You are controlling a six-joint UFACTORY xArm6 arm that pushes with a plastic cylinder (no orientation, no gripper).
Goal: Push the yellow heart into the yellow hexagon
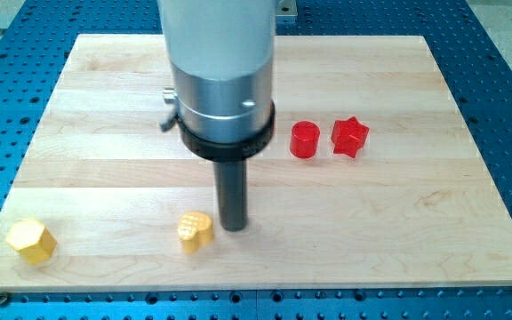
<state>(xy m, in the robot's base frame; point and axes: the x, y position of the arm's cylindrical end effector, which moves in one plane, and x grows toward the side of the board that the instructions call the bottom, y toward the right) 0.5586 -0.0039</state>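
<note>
The yellow heart (196,230) lies on the wooden board near the view's bottom, left of centre. The yellow hexagon (31,239) sits at the board's bottom-left corner, well apart from the heart. My tip (233,226) stands on the board just to the right of the yellow heart, very close to it or touching its right side; I cannot tell which. The arm's grey body rises above the tip and hides part of the board's top middle.
A red cylinder (304,140) and a red star (349,136) sit side by side right of centre, away from my tip. The wooden board (416,222) lies on a blue perforated table; its bottom edge runs just below the two yellow blocks.
</note>
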